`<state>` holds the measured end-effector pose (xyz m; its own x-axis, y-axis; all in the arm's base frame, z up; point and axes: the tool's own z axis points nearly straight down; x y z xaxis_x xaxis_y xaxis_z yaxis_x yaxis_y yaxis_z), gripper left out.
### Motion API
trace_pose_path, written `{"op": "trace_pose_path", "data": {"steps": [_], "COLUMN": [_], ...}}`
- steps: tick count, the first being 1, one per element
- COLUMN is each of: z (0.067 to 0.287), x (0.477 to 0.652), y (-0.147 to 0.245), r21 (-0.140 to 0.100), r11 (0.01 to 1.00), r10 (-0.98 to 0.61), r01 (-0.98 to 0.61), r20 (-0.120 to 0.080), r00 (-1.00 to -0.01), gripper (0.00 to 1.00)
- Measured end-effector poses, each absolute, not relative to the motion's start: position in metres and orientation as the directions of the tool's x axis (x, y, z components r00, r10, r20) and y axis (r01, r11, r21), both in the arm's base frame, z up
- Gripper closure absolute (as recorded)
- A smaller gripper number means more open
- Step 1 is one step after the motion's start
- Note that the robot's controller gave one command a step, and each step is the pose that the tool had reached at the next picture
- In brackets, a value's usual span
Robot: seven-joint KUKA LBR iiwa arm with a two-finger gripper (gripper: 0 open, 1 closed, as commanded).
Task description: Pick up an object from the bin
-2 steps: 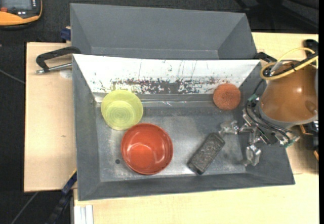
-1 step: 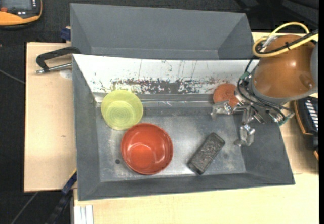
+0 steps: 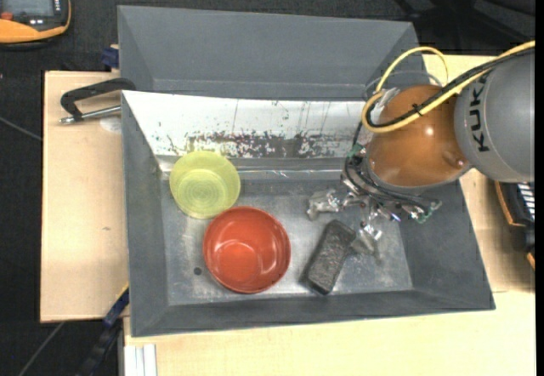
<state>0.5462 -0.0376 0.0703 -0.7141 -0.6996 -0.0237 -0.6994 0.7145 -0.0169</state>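
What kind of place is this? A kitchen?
Probably not a kitchen, more likely a robot lab. A big robot arm with a gripper reaches into a grey metal bin, where a red bowl, a yellow-green cup and a dark block lie.

Arm (image 3: 501, 111) reaching in from the right, orange-covered wrist (image 3: 416, 149) low, claw (image 3: 347, 219) pointing down, fingers (image 3: 321, 205) spread.

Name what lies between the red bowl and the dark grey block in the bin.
Nothing but a narrow strip of bare bin floor; the camera view shows the red bowl and the dark grey block apart.
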Motion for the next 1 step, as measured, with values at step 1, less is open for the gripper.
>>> {"op": "trace_pose_path", "data": {"steps": [1], "z": [0.0722], "x": [0.5475], "y": [-0.0395], "r21": [-0.021], "r11": [0.717], "r10": [-0.697], "r01": [-0.696], "r20": [-0.028], "r00": [-0.717], "gripper": [1.00]}}
